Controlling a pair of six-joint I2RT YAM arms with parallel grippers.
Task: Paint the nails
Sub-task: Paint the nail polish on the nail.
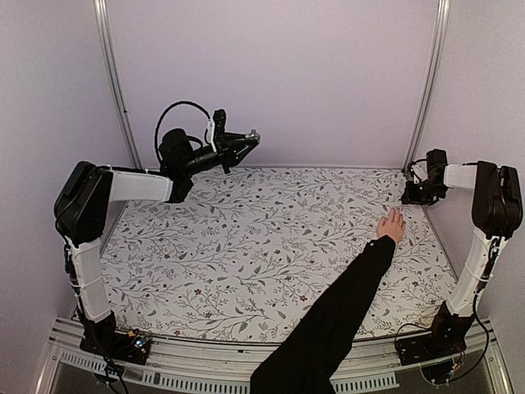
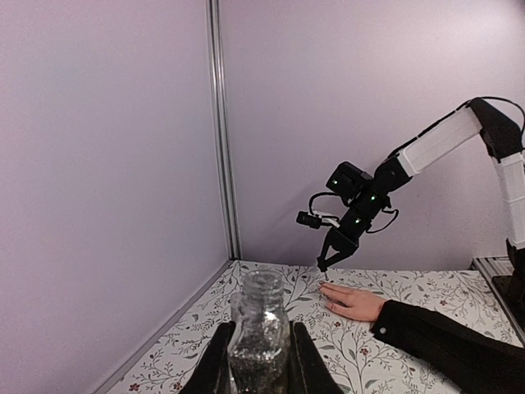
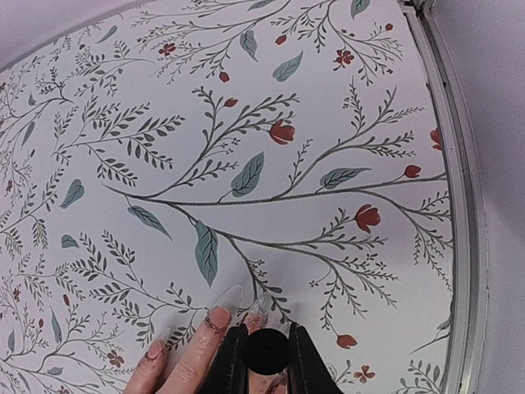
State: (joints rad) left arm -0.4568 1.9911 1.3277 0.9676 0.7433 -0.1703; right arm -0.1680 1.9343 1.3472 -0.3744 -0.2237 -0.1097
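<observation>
Two arms | my left claw [image 2: 261,366] raised high, clamped on bottle [image 2: 262,316] | right claw [image 3: 267,365] angled down, pinching black cap [image 3: 267,353] over nails [image 3: 224,296] | hand [image 1: 392,225] flat

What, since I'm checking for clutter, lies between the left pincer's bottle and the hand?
Nothing but bare flowered cloth; the left wrist view shows it between the bottle and the hand.
</observation>
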